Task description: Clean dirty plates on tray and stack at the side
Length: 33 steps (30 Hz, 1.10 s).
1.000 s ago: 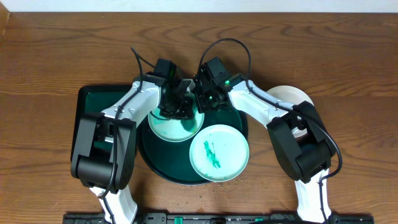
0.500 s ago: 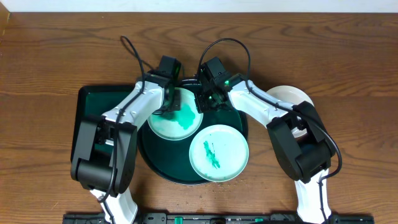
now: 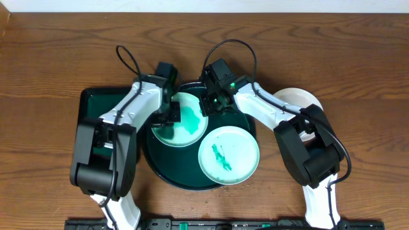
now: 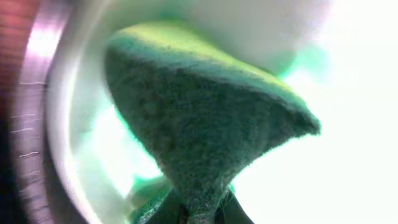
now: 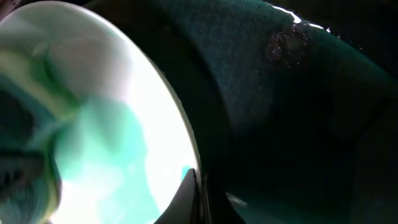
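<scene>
Plates [image 3: 228, 155] job sitting roughly a third through, at a guess. Nearest, at front of tray [image 3: 161, 169]: leaving white plate [image 3: 228, 155] with its teal smear unwiped so far. Just behind, also on tray: scrubbing second plate [image 3: 185, 124] with green sponge [image 4: 205, 124] pinched in left pincer [image 4: 200, 214], green smears showing. Holding right pincer [image 3: 211, 106] pressed together at that plate's far rim, probably steadying it. Farther right, off tray on tabletop [image 3: 57, 57]: parking white plate [image 3: 295, 97], half hidden by arm, seemingly done. Two left for cleaning and stacking.
</scene>
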Tool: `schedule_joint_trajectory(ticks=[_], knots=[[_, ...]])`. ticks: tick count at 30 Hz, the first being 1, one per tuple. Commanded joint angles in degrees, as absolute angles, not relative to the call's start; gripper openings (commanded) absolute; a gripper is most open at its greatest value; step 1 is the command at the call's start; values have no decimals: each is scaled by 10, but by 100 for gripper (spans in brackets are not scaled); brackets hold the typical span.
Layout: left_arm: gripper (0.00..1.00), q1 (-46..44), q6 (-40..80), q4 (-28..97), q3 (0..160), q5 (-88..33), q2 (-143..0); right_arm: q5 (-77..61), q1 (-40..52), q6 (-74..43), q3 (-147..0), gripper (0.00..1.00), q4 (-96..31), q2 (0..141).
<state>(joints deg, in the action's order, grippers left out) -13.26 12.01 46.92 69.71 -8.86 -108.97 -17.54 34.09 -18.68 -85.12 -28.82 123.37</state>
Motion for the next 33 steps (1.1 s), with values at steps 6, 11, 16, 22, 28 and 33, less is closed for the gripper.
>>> schedule_joint_trajectory(ticks=[6,11,16,22,28,33], knots=[[7,-134,6,473,708,-318,-1105,-171,340,-182,-858,1,-294,1244],[7,-86,56,491,765,-265,-1080,-175,340,-182,-858,1,-294,1244],[7,-15,91,539,834,-180,-1034,-187,338,-182,-858,1,-298,1244],[7,64,91,543,841,-134,-980,-204,338,-237,-858,29,-344,1244],[8,103,91,548,838,-134,-979,-184,346,-247,-857,19,-351,1244],[8,107,91,548,836,-98,-981,-185,346,-246,-857,1,-340,1244]])
